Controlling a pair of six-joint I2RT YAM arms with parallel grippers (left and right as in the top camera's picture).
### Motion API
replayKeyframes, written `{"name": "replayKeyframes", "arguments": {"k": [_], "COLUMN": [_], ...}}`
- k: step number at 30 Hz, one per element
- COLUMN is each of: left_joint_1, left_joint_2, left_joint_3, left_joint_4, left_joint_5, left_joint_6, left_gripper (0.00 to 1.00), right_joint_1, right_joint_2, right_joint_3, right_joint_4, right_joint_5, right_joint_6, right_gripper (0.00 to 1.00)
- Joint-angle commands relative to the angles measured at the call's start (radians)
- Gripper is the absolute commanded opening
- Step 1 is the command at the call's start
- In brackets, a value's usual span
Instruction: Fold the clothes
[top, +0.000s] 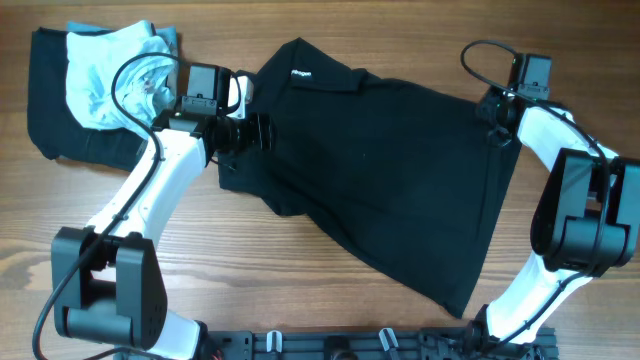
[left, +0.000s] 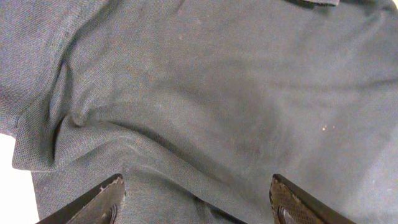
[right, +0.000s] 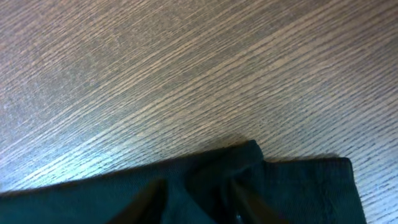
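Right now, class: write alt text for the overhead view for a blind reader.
A black shirt lies spread across a table. The left gripper is at its collar end, the right gripper at its opposite corner. A pale garment lies top left.

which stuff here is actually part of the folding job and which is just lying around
Job:
black polo shirt
left gripper, open over it
right gripper, at its corner

Lying about:
pale blue and white garment
dark cloth under it

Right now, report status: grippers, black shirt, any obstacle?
Left gripper open over shirt. Right gripper at hem corner, cloth between jaws, grip unclear. Shirt spread, unfolded. Pale blue garment aside.
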Motion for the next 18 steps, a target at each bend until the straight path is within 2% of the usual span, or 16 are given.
{"name": "replayKeyframes", "arguments": {"k": [1, 2, 4, 15, 16, 18], "left_joint_1": [-0.003, -0.003, -0.003, -0.003, -0.003, -0.003], "left_joint_2": [0.000, 0.000, 0.000, 0.000, 0.000, 0.000], "left_joint_3": [-0.005, -0.005, -0.005, -0.005, -0.005, -0.005], "left_joint_4": [0.001, 0.000, 0.000, 0.001, 0.001, 0.001], "left_joint_5": [-0.006, -0.006, -0.006, -0.006, -0.006, -0.006], "left_joint_6": [0.013, 0.013, 0.013, 0.013, 0.013, 0.013], "left_gripper": [0.74, 0.74, 0.74, 0.75, 0.75, 0.75], "right_joint_1": [-0.005, -0.008, -0.022, -0.154, -0.159, -0.170], "right_joint_2": [0.019, 0.019, 0.018, 0.018, 0.018, 0.018], "right_joint_3": [0.016, 0.016, 0.016, 0.016, 0.016, 0.016], "right_joint_4": [0.004, 0.004, 0.000, -0.011, -0.011, -0.010], "right_joint_5": [0.008, 0.024, 0.048, 0.056, 0.056, 0.056], "right_joint_6": [0.026, 0.026, 0.025, 0.017, 0.015, -0.009], "right_gripper": [0.21, 0.14, 0.06, 0.06, 0.09, 0.54]}}
